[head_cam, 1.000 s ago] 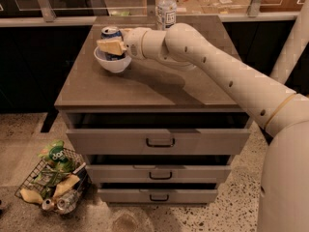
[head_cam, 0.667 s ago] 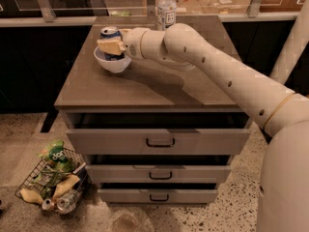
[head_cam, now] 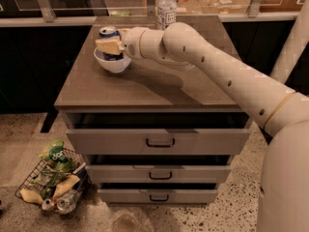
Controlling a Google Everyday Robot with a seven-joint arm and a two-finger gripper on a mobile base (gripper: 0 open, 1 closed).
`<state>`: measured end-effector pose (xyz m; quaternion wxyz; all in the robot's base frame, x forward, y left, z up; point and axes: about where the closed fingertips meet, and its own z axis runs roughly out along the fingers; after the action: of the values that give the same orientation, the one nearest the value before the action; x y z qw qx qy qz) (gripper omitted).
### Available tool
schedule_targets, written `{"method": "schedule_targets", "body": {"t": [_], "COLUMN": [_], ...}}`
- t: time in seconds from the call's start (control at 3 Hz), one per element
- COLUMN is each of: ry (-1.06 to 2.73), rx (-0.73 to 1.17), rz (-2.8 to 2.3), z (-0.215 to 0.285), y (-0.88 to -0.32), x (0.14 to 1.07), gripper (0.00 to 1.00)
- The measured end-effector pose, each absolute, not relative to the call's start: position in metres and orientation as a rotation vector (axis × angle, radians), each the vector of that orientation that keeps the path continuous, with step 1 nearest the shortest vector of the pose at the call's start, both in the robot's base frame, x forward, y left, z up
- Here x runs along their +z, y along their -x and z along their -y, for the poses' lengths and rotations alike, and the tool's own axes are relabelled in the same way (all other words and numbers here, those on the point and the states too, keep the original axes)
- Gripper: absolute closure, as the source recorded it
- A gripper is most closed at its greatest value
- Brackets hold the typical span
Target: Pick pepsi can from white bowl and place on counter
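1. Three grey drawers with black handles front the cabinet nearest the camera. To their left, a wire basket stuffed with crumpled packets and cans sits on the speckled terrazzo floor.
2. At the right edge bulks the robot's pale rounded body. From it the cream-coloured arm reaches leftward and away, low over the cabinet and clearly bent near its far end, narrowing toward the wrist.
3. Under the arm lies the flat grey-brown matte table, with the arm's shadow on it.
4. On the table's rear left part rests the small round glossy white bowl.
5. Inside that bowl the small blue pepsi can with a silver top stands upright. Its top is well above the rim, and it is not on the bare table.
6. At the can is the tan-tipped pincer, coming in from the right. Its tan part crosses the can's front just above the bowl's rim. It is clamped on the can.
7. Farthest back, a clear plastic bottle with a white label stands at the table's far edge, right of the can and behind the wrist.
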<state>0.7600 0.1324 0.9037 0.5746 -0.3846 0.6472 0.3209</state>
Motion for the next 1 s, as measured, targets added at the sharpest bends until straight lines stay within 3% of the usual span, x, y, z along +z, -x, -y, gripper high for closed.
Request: {"method": "schedule_targets", "body": {"t": [1.0], "ry": [0.844], "rx": [0.632], "rz": [-1.503], "z": [-0.06], "y": [-0.717], "x": [0.972], "gripper": [1.0]}}
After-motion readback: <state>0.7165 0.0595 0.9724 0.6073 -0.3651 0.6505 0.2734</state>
